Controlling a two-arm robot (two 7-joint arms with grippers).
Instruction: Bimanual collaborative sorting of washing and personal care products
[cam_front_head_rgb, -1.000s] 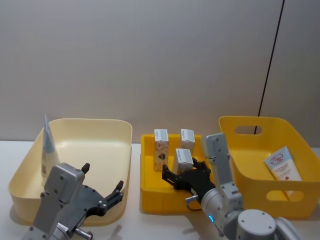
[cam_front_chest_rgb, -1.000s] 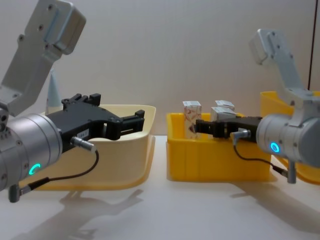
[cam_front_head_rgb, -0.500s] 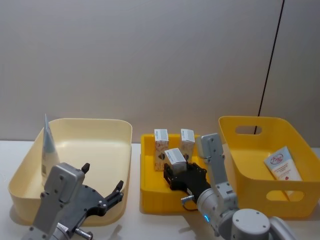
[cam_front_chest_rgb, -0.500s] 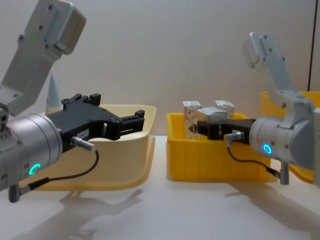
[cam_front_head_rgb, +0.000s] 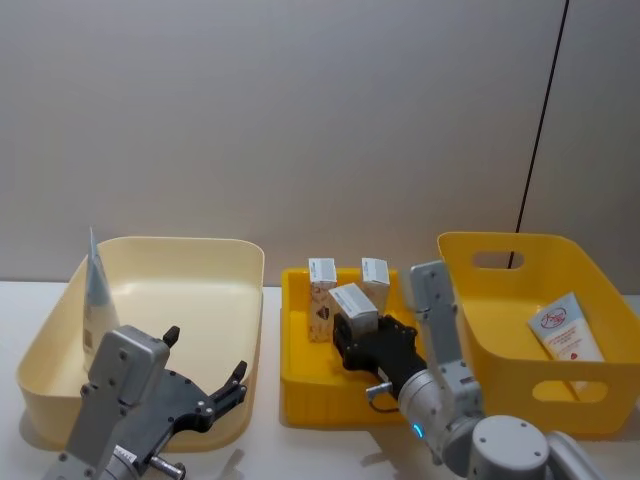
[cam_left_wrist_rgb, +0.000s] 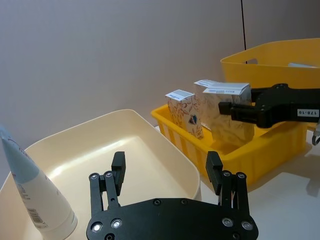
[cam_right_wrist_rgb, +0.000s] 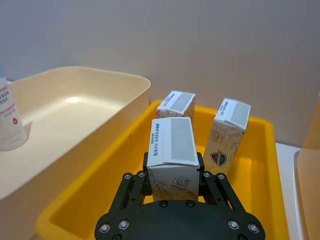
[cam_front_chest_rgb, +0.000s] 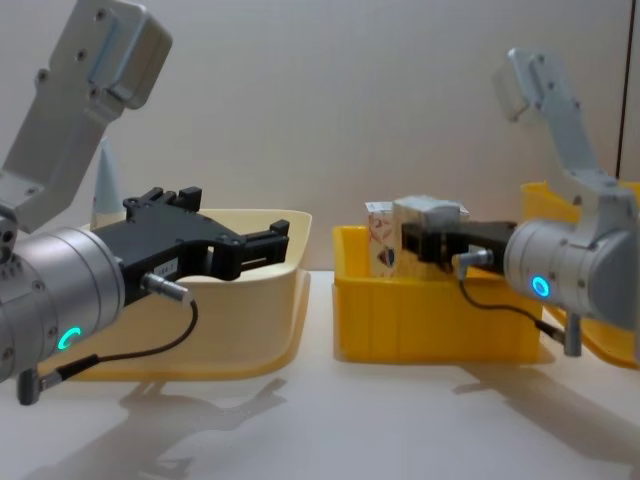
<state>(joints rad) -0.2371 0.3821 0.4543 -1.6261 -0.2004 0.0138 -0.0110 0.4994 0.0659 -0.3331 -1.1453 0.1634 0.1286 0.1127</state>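
White carton: right gripper (cam_right_wrist_rgb: 172, 172) is clamping a carton (cam_right_wrist_rgb: 172, 150) and is now lifting it clear of the middle bin (cam_front_head_rgb: 300, 385); a second ago it was sitting low on the bin floor, and half a second ago it was already gripped and tilting.
Carton position: hanging above the bin, just in front of the two cartons (cam_right_wrist_rgb: 202, 122) that are standing at the back.
Left gripper (cam_left_wrist_rgb: 167, 175): idling with fingers spread wide over the near edge of the cream bin (cam_front_head_rgb: 235, 290); unchanged.
Tube (cam_front_head_rgb: 98, 300): leaning upright against the cream bin's left side.
Second tube (cam_front_head_rgb: 566, 338): lying in the right yellow bin (cam_front_head_rgb: 590, 260).
Meaning: pick looks secured; the transfer or handover is likely coming next.
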